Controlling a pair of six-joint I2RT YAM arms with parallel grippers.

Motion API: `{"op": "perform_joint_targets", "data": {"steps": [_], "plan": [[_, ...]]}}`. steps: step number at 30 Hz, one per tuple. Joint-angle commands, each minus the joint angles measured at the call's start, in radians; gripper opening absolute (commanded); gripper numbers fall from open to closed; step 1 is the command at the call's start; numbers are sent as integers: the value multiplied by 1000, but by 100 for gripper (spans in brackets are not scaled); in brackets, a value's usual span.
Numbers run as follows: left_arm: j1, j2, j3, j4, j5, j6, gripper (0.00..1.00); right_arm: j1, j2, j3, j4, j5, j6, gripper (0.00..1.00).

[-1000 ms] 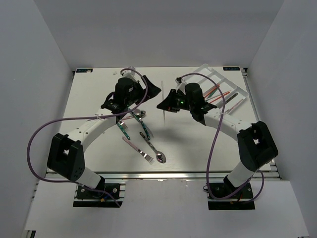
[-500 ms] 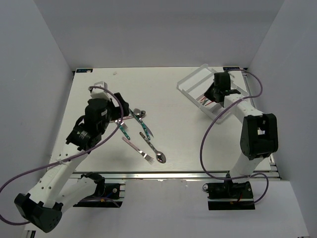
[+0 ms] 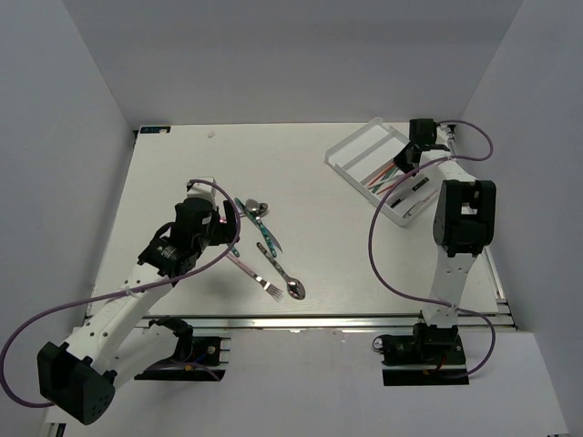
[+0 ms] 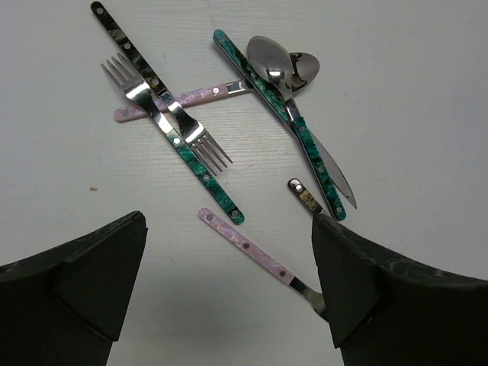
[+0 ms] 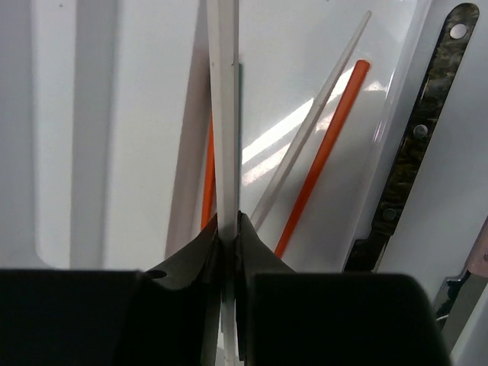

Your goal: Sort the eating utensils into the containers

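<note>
Right gripper (image 5: 227,229) pinches a thin white plastic stick (image 5: 223,114) over the clear divided plastic tray (image 3: 351,150).
Orange sticks (image 5: 324,152) lie just below it; left gripper (image 4: 229,282) gapes wide above scattered metal-headed cutlery (image 4: 202,145).

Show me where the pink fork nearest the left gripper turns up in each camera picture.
Top external: the pink fork lies below centre, slanting down and right, just right of the left gripper.
Left wrist: bottom centre, between the fingers, its head hidden behind the right-hand one.
Right wrist: not in it.
Shared landmark: the teal knife, just above and right of the fork in both views.
</note>
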Motion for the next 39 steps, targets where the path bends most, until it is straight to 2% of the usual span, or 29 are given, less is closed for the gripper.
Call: {"op": "perform_joint_targets", "data": {"steps": [1,3,4,5,9,12,16,18,19,20,24,27,31,35,39], "plan": [[0,-13,4,18,12,19,98,-18,28,49,-3,-15,13,0],[0,-10,4,14,-2,19,98,-21,42,71,-5,-22,15,8],[0,-10,4,14,-4,20,98,-21,48,76,-5,-27,17,15],[0,-8,4,14,-4,22,98,-21,51,79,-3,-25,20,30],[0,-8,4,14,-7,25,98,-21,27,50,7,-35,40,39],[0,-8,4,13,-11,26,98,-21,-11,24,12,-42,50,55],[0,-11,7,10,-25,25,98,-9,-96,-23,58,-94,15,56],[0,-17,7,5,-77,11,98,47,-169,-65,78,-99,-40,61],[0,-19,9,-4,-108,0,98,78,-197,-82,93,-117,-121,67],[0,-24,10,-12,-143,-26,98,140,-241,-98,118,-131,-164,88],[0,-10,38,-73,-379,-101,98,331,-303,-186,109,-160,-334,89],[3,-14,59,-130,-489,-158,98,474,-312,-249,112,-171,-376,89],[8,-54,56,-121,-501,-175,98,635,-274,-267,155,-138,-355,83],[9,-77,50,-108,-481,-144,98,779,-190,-189,126,-59,-352,56],[9,-67,47,-98,-433,-126,98,842,-104,-100,80,-18,-355,52]]}}
